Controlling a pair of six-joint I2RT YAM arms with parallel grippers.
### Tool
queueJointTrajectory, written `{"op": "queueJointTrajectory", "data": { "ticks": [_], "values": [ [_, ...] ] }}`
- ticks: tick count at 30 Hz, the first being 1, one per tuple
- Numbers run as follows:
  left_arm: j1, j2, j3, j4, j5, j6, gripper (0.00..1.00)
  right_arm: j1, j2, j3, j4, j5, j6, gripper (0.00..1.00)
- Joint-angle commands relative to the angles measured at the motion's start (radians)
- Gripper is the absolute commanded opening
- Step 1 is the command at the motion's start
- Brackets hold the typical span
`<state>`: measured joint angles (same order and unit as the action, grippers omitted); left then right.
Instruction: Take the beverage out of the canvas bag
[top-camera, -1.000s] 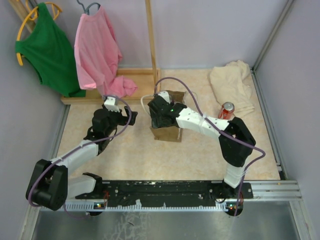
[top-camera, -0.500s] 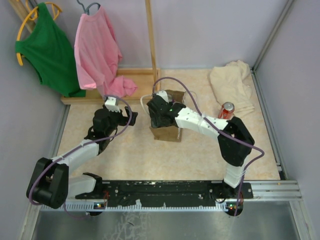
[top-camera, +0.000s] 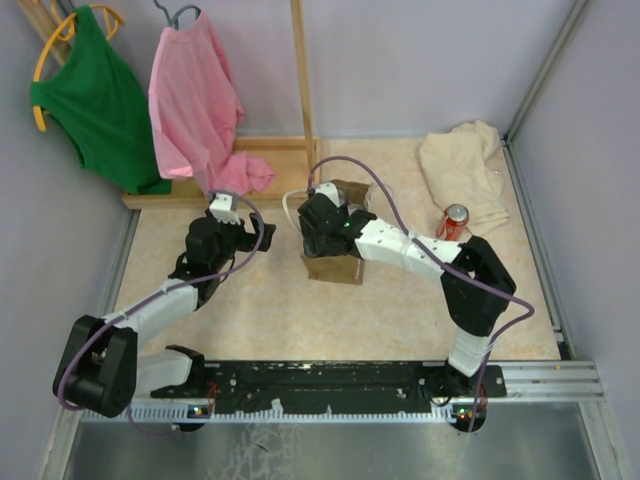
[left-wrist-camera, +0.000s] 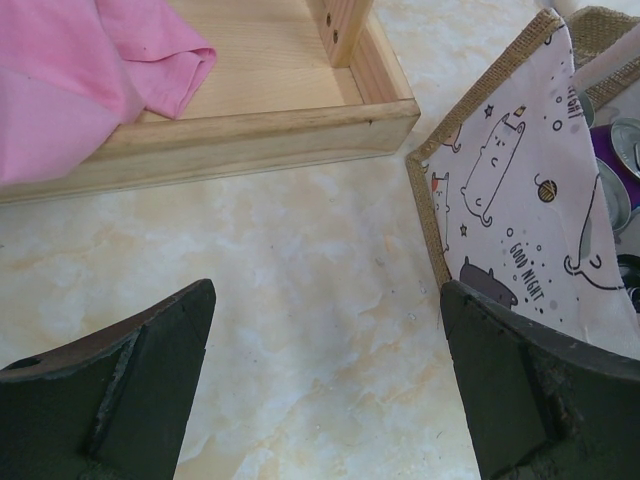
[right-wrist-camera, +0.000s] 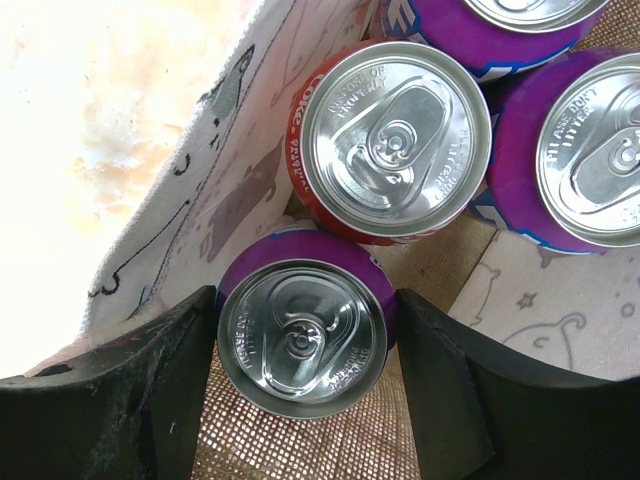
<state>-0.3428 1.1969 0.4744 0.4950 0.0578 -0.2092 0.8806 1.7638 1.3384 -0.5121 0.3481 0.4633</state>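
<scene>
The canvas bag (top-camera: 335, 264) stands at the table's middle, its printed lining (left-wrist-camera: 505, 200) showing in the left wrist view. Inside stand several cans: a purple beverage can (right-wrist-camera: 303, 335) nearest, a red one (right-wrist-camera: 390, 140) behind it, and two more purple ones (right-wrist-camera: 590, 160). My right gripper (right-wrist-camera: 305, 330) reaches down into the bag (right-wrist-camera: 330, 450) and is shut on the nearest purple can, one finger against each side. In the top view the right gripper (top-camera: 322, 225) hides the bag's mouth. My left gripper (left-wrist-camera: 327, 300) is open over bare table, just left of the bag, holding nothing.
A red can (top-camera: 455, 222) stands on the table to the right, by a cream cloth (top-camera: 465, 170). A wooden rack base (left-wrist-camera: 250, 120) lies behind the left gripper, with a pink shirt (top-camera: 195, 100) and a green shirt (top-camera: 95, 100) hanging above.
The right gripper's jaws have closed in slightly onto the purple can, and its arm has hardly moved. The left arm has not moved.
</scene>
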Motion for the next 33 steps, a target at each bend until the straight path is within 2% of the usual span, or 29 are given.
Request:
{"op": "queueJointTrajectory", "data": {
  "ticks": [1,11,33],
  "values": [
    [-0.007,-0.005,0.023,0.033,0.012,-0.001,1.00,0.011,0.011,-0.053,-0.035,-0.053,-0.036,0.00],
    [-0.007,-0.005,0.021,0.033,0.014,-0.004,1.00,0.011,-0.075,0.101,-0.087,0.025,-0.095,0.00],
    [-0.008,-0.004,0.026,0.036,0.026,-0.010,1.00,0.011,-0.171,0.233,-0.139,0.108,-0.139,0.00]
  ]
}}
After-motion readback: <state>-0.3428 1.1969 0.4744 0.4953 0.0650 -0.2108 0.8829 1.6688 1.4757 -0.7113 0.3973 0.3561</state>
